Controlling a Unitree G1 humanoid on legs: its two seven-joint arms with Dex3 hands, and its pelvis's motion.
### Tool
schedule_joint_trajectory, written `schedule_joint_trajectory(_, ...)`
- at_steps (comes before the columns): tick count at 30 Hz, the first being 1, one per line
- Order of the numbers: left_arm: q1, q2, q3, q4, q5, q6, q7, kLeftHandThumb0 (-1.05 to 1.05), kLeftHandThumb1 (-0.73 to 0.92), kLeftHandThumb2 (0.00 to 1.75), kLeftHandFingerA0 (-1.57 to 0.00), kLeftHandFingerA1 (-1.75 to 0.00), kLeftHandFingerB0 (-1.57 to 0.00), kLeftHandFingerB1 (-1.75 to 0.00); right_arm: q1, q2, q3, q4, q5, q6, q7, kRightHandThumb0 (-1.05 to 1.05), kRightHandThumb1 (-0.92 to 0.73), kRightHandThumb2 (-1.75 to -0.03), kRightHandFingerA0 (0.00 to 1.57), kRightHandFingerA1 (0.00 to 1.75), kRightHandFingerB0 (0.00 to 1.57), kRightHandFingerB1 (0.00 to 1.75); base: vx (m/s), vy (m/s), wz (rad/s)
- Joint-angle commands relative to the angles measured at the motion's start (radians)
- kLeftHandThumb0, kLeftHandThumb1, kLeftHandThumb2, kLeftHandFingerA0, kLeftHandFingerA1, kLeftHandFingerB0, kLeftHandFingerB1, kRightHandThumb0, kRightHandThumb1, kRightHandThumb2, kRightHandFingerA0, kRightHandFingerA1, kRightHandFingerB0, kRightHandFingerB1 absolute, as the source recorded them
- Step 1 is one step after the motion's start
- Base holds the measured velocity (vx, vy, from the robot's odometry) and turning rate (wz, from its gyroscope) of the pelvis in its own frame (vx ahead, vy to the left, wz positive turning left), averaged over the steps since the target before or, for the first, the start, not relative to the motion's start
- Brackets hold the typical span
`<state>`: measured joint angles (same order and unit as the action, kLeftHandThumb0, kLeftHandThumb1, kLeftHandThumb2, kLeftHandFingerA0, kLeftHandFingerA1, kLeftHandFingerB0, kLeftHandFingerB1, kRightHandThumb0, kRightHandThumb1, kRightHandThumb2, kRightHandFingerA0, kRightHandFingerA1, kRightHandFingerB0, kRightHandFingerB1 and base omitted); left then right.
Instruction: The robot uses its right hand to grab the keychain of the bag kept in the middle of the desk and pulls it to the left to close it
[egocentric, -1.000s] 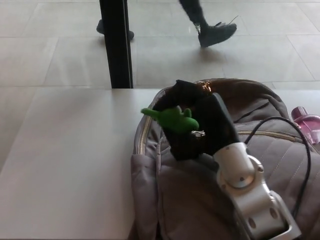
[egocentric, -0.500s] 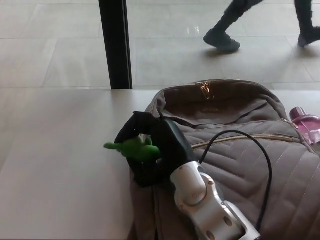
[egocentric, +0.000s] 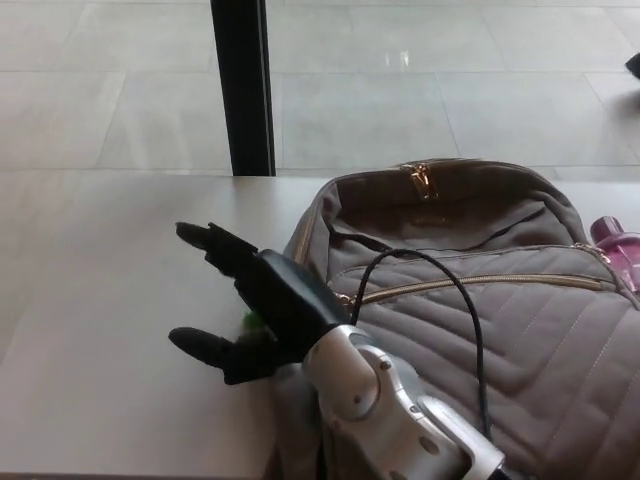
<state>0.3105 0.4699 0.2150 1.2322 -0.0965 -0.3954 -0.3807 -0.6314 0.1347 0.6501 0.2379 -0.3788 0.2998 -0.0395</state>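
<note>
Head view: tiled floor (egocentric: 120, 90) fills the far part, pale desk (egocentric: 110, 330) the near part.

Taupe quilted bag (egocentric: 540, 340) lies flat on the desk, centre-right. Its long axis runs near-to-far, w/ the top end pointing away from the robot toward the desk's far edge. Its near end is cut off by the frame bottom.

Black post (egocentric: 245, 85) stands upright on the floor just beyond the desk, left of the bag's top.

Silver forearm (egocentric: 390, 420) comes in from bottom right, crossing the bag's near-left corner.

Right hand (egocentric: 255, 305) sits over the desk at the bag's left edge. It's spread wide, w/ two fingers (egocentric: 205, 238) pointing left and away and the thumb (egocentric: 195, 345) stretched left, well apart from them. Nothing is pinched.

Black cable (egocentric: 467, 300) loops from the wrist up over the quilted front and back down.

Gold zip line (egocentric: 480, 283) runs across the front pocket, roughly left-right.

Pink bottle (egocentric: 618, 240) is at the right frame edge, touching or just beside the bag, partly cut off.

Gold pull (egocentric: 420, 180) hangs at the bag's top, pointing toward the robot.

Keychain (egocentric: 251, 319) shows only as a small green sliver under the palm, by the bag's left edge. Too little shows to tell its long axis or heading.
</note>
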Motion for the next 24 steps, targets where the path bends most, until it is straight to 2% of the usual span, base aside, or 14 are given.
schedule_joint_trajectory(1,0.023,0.000,-0.003,0.009,0.013,0.008,0.001,-1.05,0.86,0.74,-0.63,-1.13,-0.39,-0.92,-0.119,-0.259,0.043,-0.262,-0.100,0.180,0.405,-1.05,-0.80,-0.67,0.00,0.00,0.00,0.00,0.00,0.000,0.00)
schedule_joint_trajectory(2,0.027,0.001,-0.007,0.005,0.018,0.004,0.002,-1.05,0.62,1.30,-0.69,-1.07,-0.29,-0.79,-0.131,-0.296,0.024,-0.300,-0.089,0.192,0.437,-1.05,-0.81,-0.68,0.00,0.00,0.00,0.00,0.00,0.000,0.00)
schedule_joint_trajectory(9,0.036,0.006,-0.007,0.027,0.021,0.013,-0.002,-1.05,0.61,1.26,-0.67,-1.02,-0.55,-0.85,-0.192,-0.515,-0.100,-0.485,0.016,0.217,0.588,-1.05,-0.84,-0.71,0.00,0.00,0.00,0.00,0.00,0.000,0.00)
schedule_joint_trajectory(10,0.043,0.007,-0.007,0.025,0.020,0.009,-0.005,-1.05,0.83,0.79,-0.60,-1.08,-0.50,-0.88,-0.202,-0.547,-0.127,-0.515,0.040,0.239,0.614,-1.05,-0.83,-0.70,0.00,0.00,0.00,0.00,0.00,0.000,0.00)
schedule_joint_trajectory(11,0.047,0.007,-0.010,0.029,0.025,-0.002,-0.007,-1.01,0.62,1.26,-0.67,-1.00,-0.55,-0.86,-0.202,-0.611,-0.201,-0.561,0.085,0.250,0.639,-1.05,-0.82,-0.68,0.00,0.00,0.00,0.00,0.00,0.000,0.00)
schedule_joint_trajectory(12,0.050,0.005,-0.008,0.027,0.022,-0.009,-0.012,-1.05,0.86,0.76,-0.59,-1.08,-0.50,-0.89,-0.198,-0.645,-0.242,-0.574,0.111,0.246,0.650,-1.05,-0.81,-0.66,0.00,0.00,0.00,0.00,0.00,0.000,0.00)
schedule_joint_trajectory(13,0.046,0.001,-0.005,0.032,0.020,-0.005,-0.006,-1.05,0.86,0.76,-0.58,-1.08,-0.40,-0.85,-0.194,-0.691,-0.285,-0.586,0.132,0.235,0.663,-1.05,-0.66,-1.10,0.00,0.23,0.00,0.00,0.00,0.000,0.00)
schedule_joint_trajectory(14,0.046,-0.001,-0.005,0.033,0.020,-0.002,0.002,-1.05,0.85,0.78,-0.60,-1.10,-0.32,-0.87,-0.188,-0.725,-0.318,-0.592,0.146,0.225,0.671,-1.05,-0.84,-0.68,0.00,0.00,0.00,0.00,0.00,0.000,0.00)
schedule_joint_trajectory(16,0.050,-0.001,-0.004,0.031,0.019,-0.004,0.003,-1.05,0.85,0.77,-0.58,-1.10,-0.35,-0.88,-0.155,-0.786,-0.415,-0.584,0.209,0.208,0.682,-1.05,-0.83,-0.65,0.00,0.00,0.00,0.00,0.00,0.000,0.00)
schedule_joint_trajectory(17,0.063,-0.001,-0.001,0.013,0.012,-0.007,-0.008,-1.05,0.63,1.28,-0.66,-1.04,-0.45,-0.86,-0.057,-0.881,-0.573,-0.543,0.264,0.111,0.672,-1.05,-0.86,-0.67,0.00,0.00,0.00,0.00,0.00,0.000,0.00)
schedule_joint_trajectory(21,0.076,-0.008,0.029,0.001,-0.025,0.015,-0.028,-1.03,0.62,1.26,-0.66,-1.04,-0.47,-0.87,0.007,-0.971,-0.662,-0.558,0.283,0.110,0.696,-1.05,-0.88,-0.67,0.00,0.00,0.00,0.00,0.00,0.000,0.00)
schedule_joint_trajectory(22,0.072,-0.016,0.052,0.010,-0.050,0.016,-0.049,-1.05,0.81,0.76,-0.68,-1.23,-0.45,-0.95,0.102,-0.993,-0.815,-0.512,0.345,0.047,0.703,-1.05,-0.67,-1.12,0.00,0.13,0.09,0.11,0.00,0.000,0.00)
schedule_joint_trajectory(23,0.072,-0.014,0.046,0.010,-0.040,-0.001,-0.040,-1.01,0.62,1.27,-0.71,-1.10,-0.42,-0.84,0.197,-1.010,-0.958,-0.487,0.383,0.057,0.734,-1.00,-0.66,-1.07,0.00,0.17,0.03,0.02,0.00,0.000,0.00)
schedule_joint_trajectory(24,0.072,-0.010,0.041,0.011,-0.032,-0.009,-0.036,-1.01,0.62,1.27,-0.71,-1.10,-0.42,-0.84,0.239,-1.012,-1.013,-0.485,0.393,0.060,0.744,-1.00,-0.66,-1.07,0.00,0.17,0.03,0.02,0.00,0.000,0.00)
